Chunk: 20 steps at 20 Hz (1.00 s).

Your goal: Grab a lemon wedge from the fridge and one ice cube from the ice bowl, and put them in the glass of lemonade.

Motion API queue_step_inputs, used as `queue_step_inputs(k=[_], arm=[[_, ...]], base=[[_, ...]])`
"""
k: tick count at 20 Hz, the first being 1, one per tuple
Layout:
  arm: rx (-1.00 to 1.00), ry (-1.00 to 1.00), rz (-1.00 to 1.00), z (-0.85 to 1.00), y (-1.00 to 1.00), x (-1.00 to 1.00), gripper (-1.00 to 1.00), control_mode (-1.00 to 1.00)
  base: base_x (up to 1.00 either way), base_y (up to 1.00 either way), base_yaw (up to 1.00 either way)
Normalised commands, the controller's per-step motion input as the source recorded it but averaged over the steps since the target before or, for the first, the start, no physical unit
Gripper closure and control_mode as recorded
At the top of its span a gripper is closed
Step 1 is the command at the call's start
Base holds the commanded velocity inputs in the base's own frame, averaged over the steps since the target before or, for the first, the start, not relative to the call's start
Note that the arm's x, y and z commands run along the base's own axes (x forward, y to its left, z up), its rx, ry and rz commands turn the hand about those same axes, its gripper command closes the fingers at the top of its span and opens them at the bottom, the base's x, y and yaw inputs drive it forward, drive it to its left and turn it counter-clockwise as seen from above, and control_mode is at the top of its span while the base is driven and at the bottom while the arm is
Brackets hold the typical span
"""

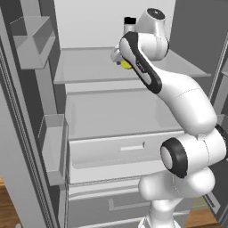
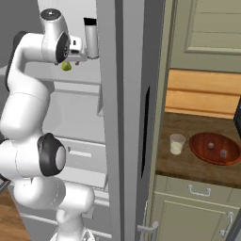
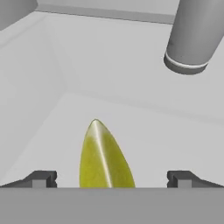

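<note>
In the hand view the hand [image 3: 112, 179] is standing wide open, its fingertips [image 3: 41, 178] flanking the lemon wedge [image 3: 105, 159] lying on the white fridge shelf [image 3: 144, 127] at lower centre. A grey bottle [image 3: 192, 37] is standing at upper right, just behind. In the right base view the fridge door [image 2: 124, 117] is blocking the middle, with the glass of lemonade [image 2: 177, 144] and ice bowl [image 2: 215, 148] sitting on the counter [image 2: 188, 164] at right.

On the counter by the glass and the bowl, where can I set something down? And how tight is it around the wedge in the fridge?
Bare counter lies in front of the glass of lemonade and the ice bowl. On the fridge shelf, white floor is free around the lemon wedge; a grey canister crowds the far side.
</note>
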Motion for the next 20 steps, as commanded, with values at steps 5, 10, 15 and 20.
queue_step_inputs(k=[5, 10, 15, 20], arm=[[0.00, 0.00, 0.00, -0.02, 0.00, -0.07, -1.00, -1.00], [0.00, -0.01, 0.00, 0.00, 0.00, -0.20, -1.00, -1.00], [0.00, -0.01, 0.00, -0.19, 0.00, 0.10, -1.00, -1.00], [0.00, 0.00, 0.00, -0.16, 0.02, 0.35, -1.00, -1.00]], base=[[0.00, 0.00, 0.00], [0.00, 0.00, 0.00], [0.00, 0.00, 0.00], [0.00, 0.00, 0.00]])
